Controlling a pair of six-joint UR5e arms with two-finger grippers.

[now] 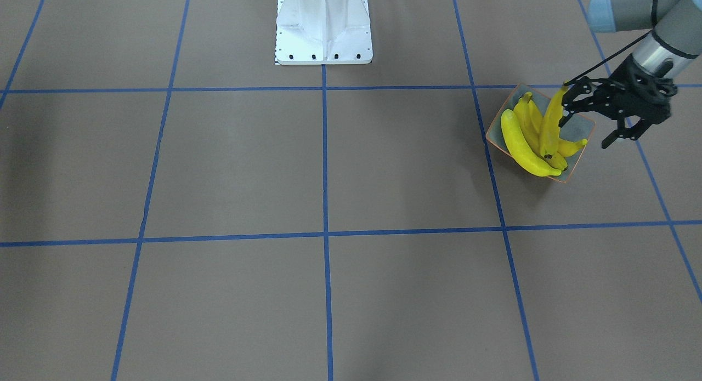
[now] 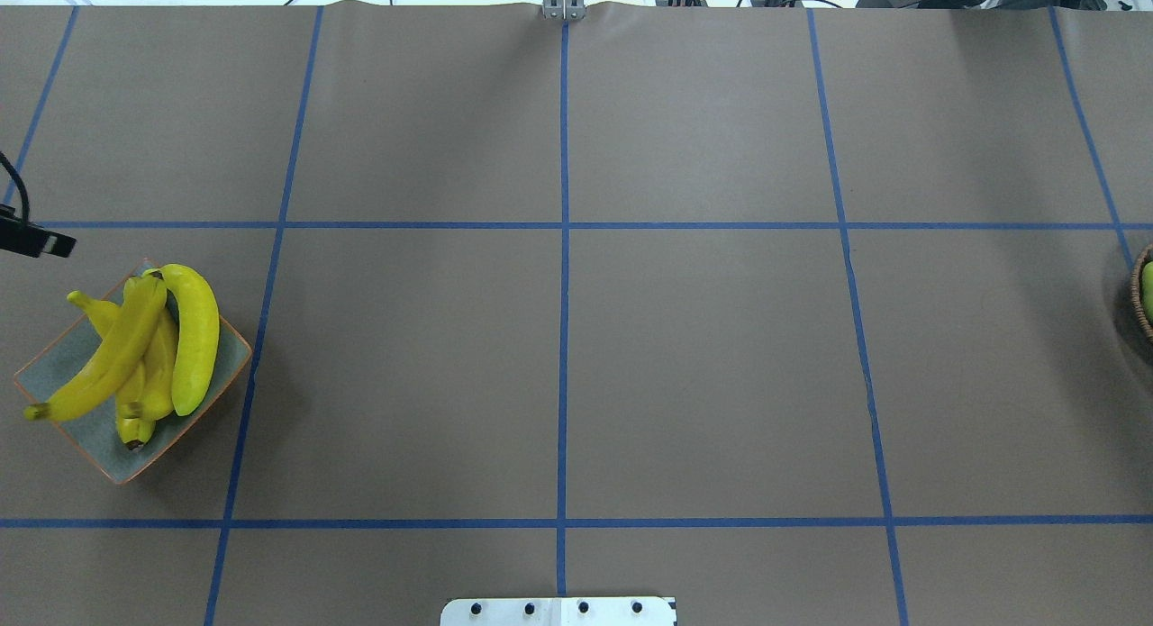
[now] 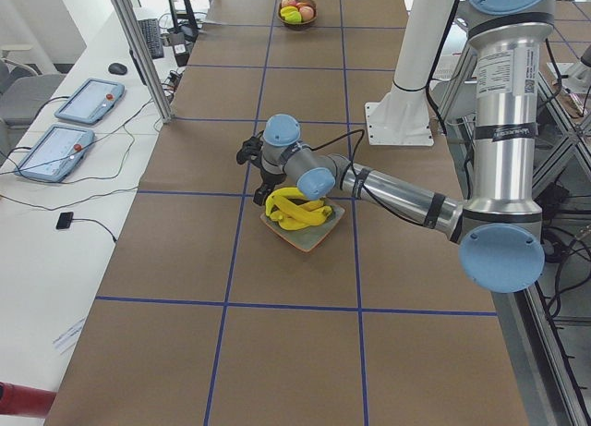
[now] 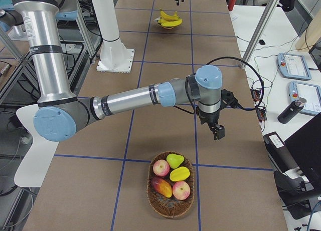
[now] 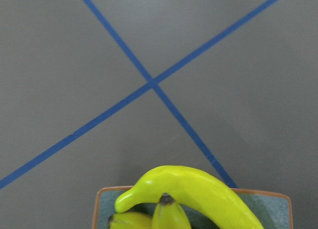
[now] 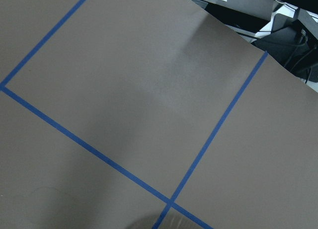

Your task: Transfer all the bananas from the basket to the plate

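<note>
a brown paper-covered bench (image 2: pixel 703 365) crossed by blue tape lines (image 2: pixel 563 338) fills the overhead view. a white metal base plate (image 2: pixel 558 611) sits at its bottom centre. two grey-blue control tablets (image 3: pixel 54 151) lie left in the left-side view.

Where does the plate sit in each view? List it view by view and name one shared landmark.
Front-facing: plate at right, upper half.
Overhead: plate at the far left edge, mid-height.
Exterior left: plate near centre.
Exterior right: plate small, at the top.
Left wrist: plate at the bottom edge, cut off.
Right wrist: not in it.
Shared landmark: the white robot base, seen in all four exterior views.
</note>
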